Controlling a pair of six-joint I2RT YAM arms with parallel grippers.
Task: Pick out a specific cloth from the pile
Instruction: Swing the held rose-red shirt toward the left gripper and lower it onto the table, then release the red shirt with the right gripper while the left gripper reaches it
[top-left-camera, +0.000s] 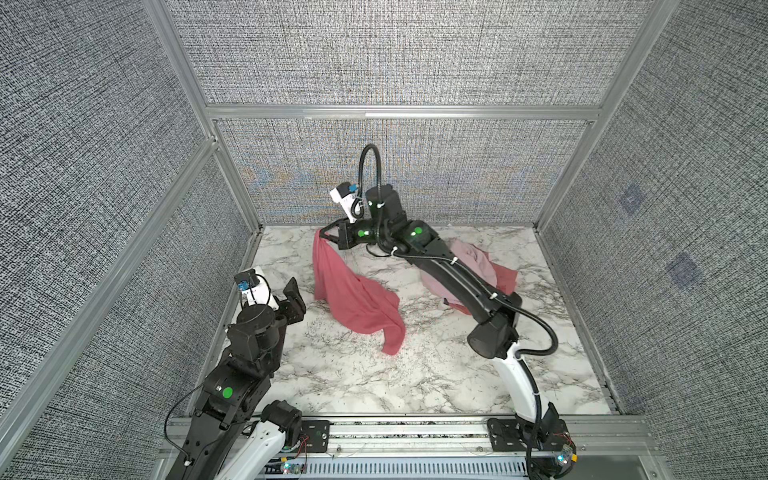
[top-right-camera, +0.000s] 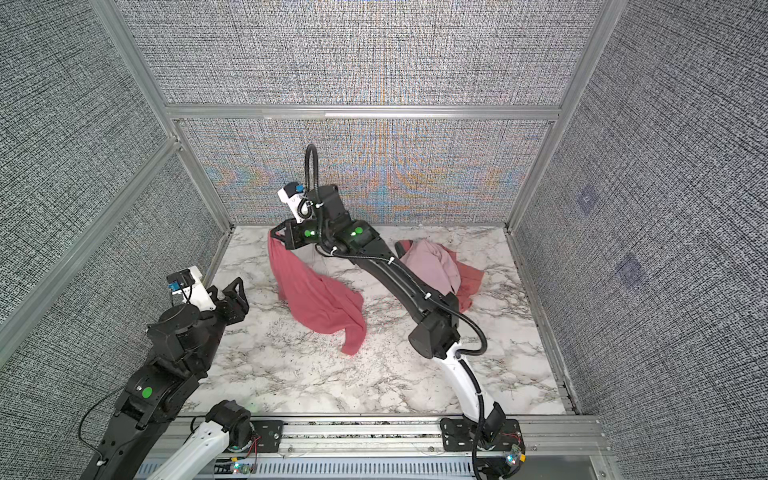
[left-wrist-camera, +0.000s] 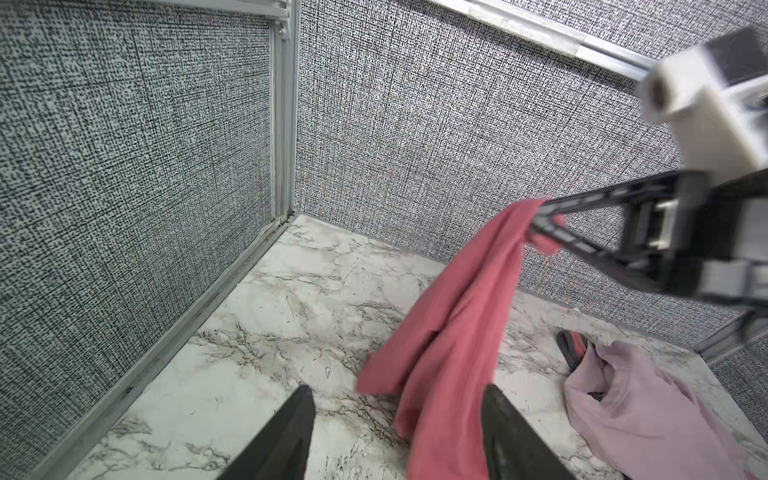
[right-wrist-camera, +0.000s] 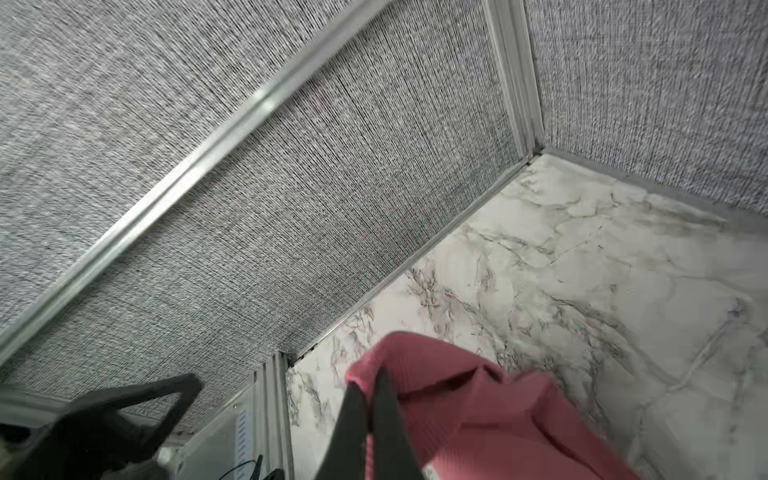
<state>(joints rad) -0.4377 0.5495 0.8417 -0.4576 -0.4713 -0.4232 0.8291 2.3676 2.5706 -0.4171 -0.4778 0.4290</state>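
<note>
**Right gripper clamped on the cloth, held apart from the pile**

Your right gripper is clenched on one corner of the cloth, raised above the table on the far side, left of centre. The right arm crosses the middle to get there. Your left gripper sits at the left edge with its jaws spread, gripping nothing. It is near the cloth but not touching it.

View differences:
- Right wrist view: a close look at the pinch. Both fingers are pressed together with a rose-red fold wrapped over the tips. The pile is out of that view.
- Left wrist view: you get the right gripper side-on with the cloth hanging from it. It also gives the clearest look at a small dark grey-blue piece at the far edge of the pile.
- Both top views: a salmon-coral cloth sticks out to the right of the pale lilac-pink cloth. The right arm covers the pile's near-left part.

Cloth vs gripper: it drops straight down from the tips. The lower part lies on the table, trailing near and right to about table centre. It is well apart from the pile at far right.

Room: white marble-pattern top with grey veins, grey woven panels on three sides, and an aluminium frame.
</note>
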